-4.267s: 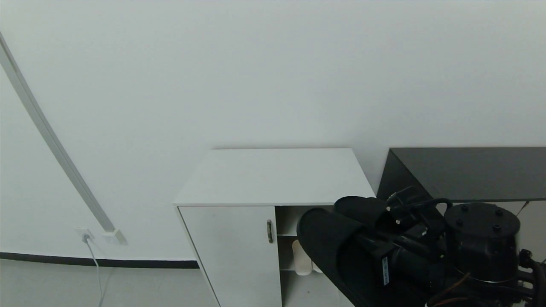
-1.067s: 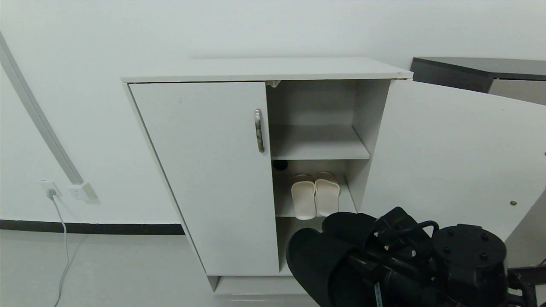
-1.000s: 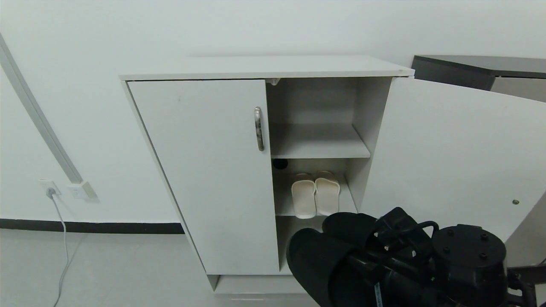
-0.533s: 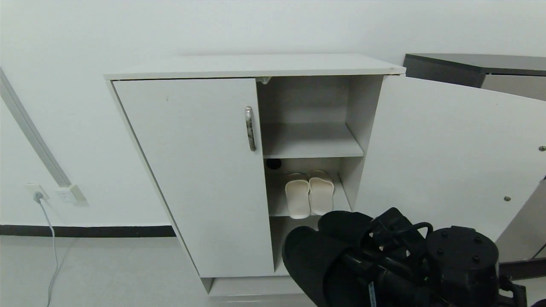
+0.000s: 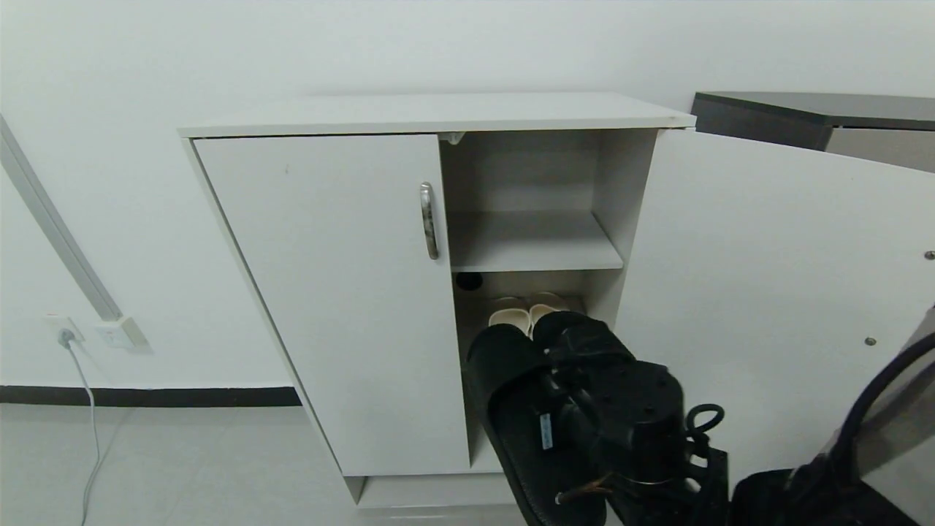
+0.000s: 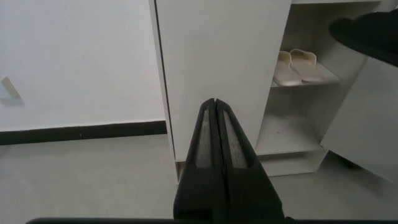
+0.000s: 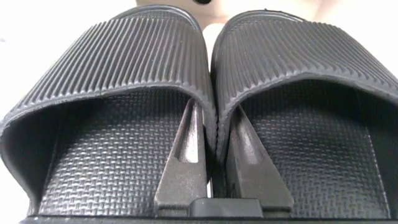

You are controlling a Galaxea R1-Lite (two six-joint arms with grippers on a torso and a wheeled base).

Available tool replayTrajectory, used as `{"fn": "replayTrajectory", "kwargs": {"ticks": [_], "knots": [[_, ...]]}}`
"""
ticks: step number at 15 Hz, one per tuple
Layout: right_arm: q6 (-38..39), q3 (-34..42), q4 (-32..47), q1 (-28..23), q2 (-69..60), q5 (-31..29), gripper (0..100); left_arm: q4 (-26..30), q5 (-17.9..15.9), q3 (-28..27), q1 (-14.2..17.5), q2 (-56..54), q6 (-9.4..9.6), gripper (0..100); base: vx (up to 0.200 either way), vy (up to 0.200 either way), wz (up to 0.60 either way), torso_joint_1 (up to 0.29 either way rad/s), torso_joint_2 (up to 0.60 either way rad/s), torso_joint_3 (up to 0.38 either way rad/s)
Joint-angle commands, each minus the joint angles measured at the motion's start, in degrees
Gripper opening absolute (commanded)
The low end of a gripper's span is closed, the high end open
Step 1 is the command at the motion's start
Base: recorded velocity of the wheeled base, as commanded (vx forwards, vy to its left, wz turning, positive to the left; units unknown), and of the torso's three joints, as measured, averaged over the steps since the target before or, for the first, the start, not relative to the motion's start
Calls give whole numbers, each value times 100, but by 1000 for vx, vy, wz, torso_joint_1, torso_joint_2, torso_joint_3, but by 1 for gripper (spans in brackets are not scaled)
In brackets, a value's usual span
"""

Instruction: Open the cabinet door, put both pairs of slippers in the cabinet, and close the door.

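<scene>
The white cabinet (image 5: 431, 113) stands against the wall with its right door (image 5: 767, 292) swung open and its left door (image 5: 343, 292) closed. A pair of white slippers (image 5: 522, 310) (image 6: 301, 65) lies on the middle shelf. My right gripper (image 7: 210, 155) is shut on the pair of black slippers (image 5: 526, 387) (image 7: 205, 112), pinching their two inner straps together, and holds them at the cabinet opening, just in front of the white pair. My left gripper (image 6: 214, 134) is shut and empty, about level with the right one, in front of the closed left door.
A dark cabinet (image 5: 811, 117) stands to the right behind the open door. A wall socket with a cable (image 5: 66, 340) and a slanted wall duct (image 5: 51, 226) are on the left. The upper shelf (image 5: 533, 248) is bare. Grey floor (image 5: 146, 460) lies in front.
The head camera dropped from the cabinet top to its open front. In the last half second my right arm carried the black slippers forward to the opening, covering part of the white pair.
</scene>
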Motion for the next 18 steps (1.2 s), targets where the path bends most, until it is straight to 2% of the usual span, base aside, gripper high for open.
{"fn": "replayTrajectory", "kwargs": {"ticks": [1,2,3,4,5,10,18], "knots": [[221,-1143,949,-25,508,-474,0,-1,-2,0,0,-1,-1,0,0,0,0,0,0,0],[441,-1591,1670,-86,446,-588,0,-1,-2,0,0,-1,-1,0,0,0,0,0,0,0],[441,-1591,1670,-86,446,-588,0,-1,-2,0,0,-1,-1,0,0,0,0,0,0,0],[1021,-2610,3111,-209,367,-860,0,-1,-2,0,0,-1,-1,0,0,0,0,0,0,0],[1144,-2971,3516,-244,367,-1150,0,-1,-2,0,0,-1,-1,0,0,0,0,0,0,0],[845,-3261,3568,-306,103,-1238,0,-1,-2,0,0,-1,-1,0,0,0,0,0,0,0],[845,-3243,3559,-332,50,-1212,0,-1,-2,0,0,-1,-1,0,0,0,0,0,0,0]]}}
